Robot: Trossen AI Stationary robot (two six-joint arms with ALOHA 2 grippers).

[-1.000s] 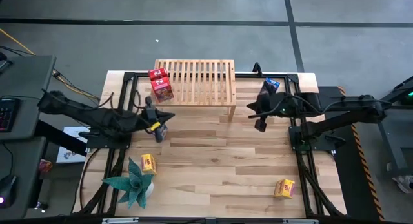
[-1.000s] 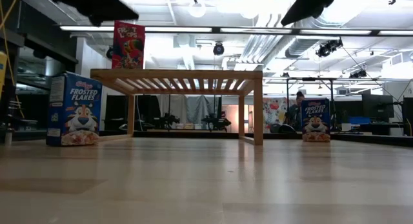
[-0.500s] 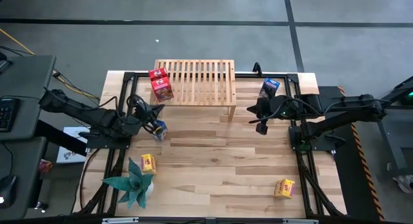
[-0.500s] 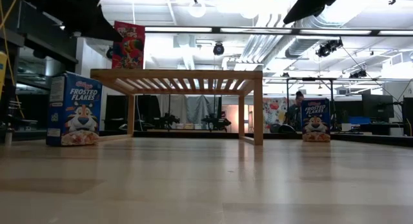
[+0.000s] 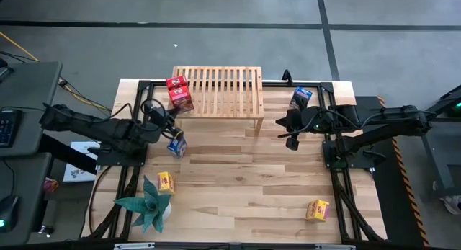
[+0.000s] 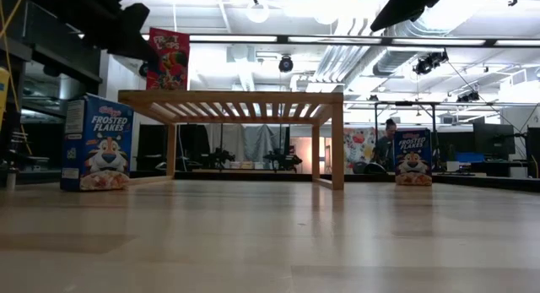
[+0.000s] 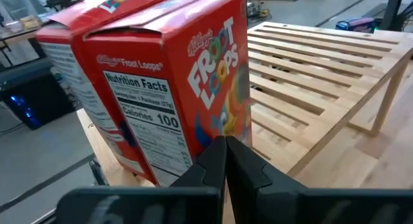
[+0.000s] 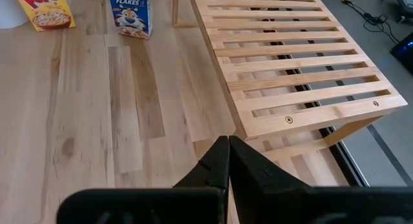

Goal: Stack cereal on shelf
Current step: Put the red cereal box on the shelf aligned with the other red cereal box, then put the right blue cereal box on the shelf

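Note:
Two red cereal boxes [image 5: 179, 94] stand side by side on the left end of the slatted wooden shelf [image 5: 223, 91]. My left gripper [image 5: 171, 117] is shut, just in front of them, and points at the nearer red box [image 7: 193, 88]. A blue box [image 5: 176, 144] stands on the table below it. My right gripper [image 5: 291, 140] hangs shut above the table, right of the shelf. Another blue box [image 5: 301, 97] stands at the far right. Two yellow boxes [image 5: 166, 181] [image 5: 318, 210] lie nearer the front. My left gripper's shut fingertips [image 7: 226, 150] point level from the table's near left at the lower front corner [image 7: 216, 130] of the nearer red box. Whether they touch it, I cannot tell. The box stands upright on the shelf.
A teal spiky plant [image 5: 148, 203] stands at the near left corner. Black frame rails run along the table's left and right edges. Bare planks lie in the middle of the table, and the shelf's slats [image 8: 290, 62] right of the red boxes are bare.
My left gripper has swung away from the blue box on the table and turned toward the far edge, so it now faces the red boxes on the shelf. It has stayed shut. The blue box stands where it was.

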